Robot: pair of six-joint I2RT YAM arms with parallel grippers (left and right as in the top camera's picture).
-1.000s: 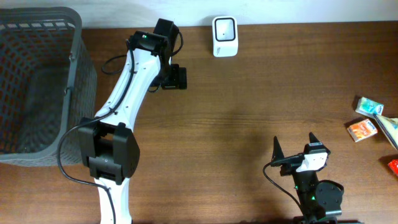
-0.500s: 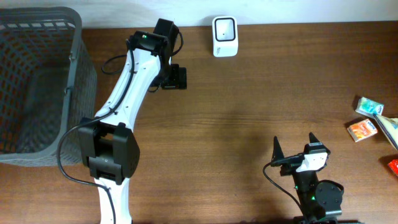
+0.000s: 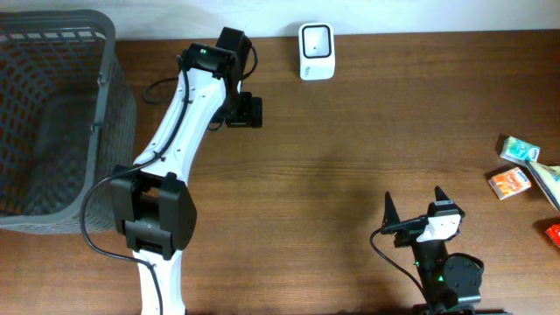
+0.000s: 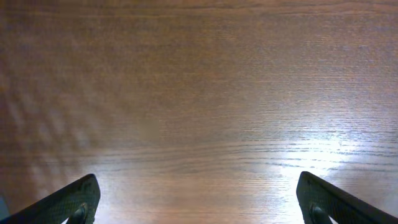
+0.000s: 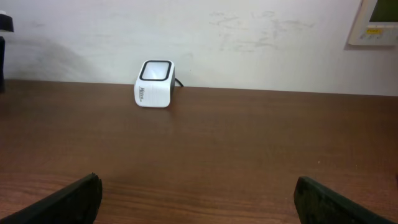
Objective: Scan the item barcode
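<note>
Here, orange packet, well apart from right end effector

Small dark lettering is seen on the scanner, yet it cannot be read; nothing else is legible.

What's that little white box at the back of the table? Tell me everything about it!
It is a small white scanner, plastic by its look, with rounded corners. A dark-rimmed window sits on its tilted face, tiny dark lettering lower down. It stands on the brown wooden table near the back edge, by the white wall. A thin dark cable seems to leave behind it. Nothing else touches it.
</note>
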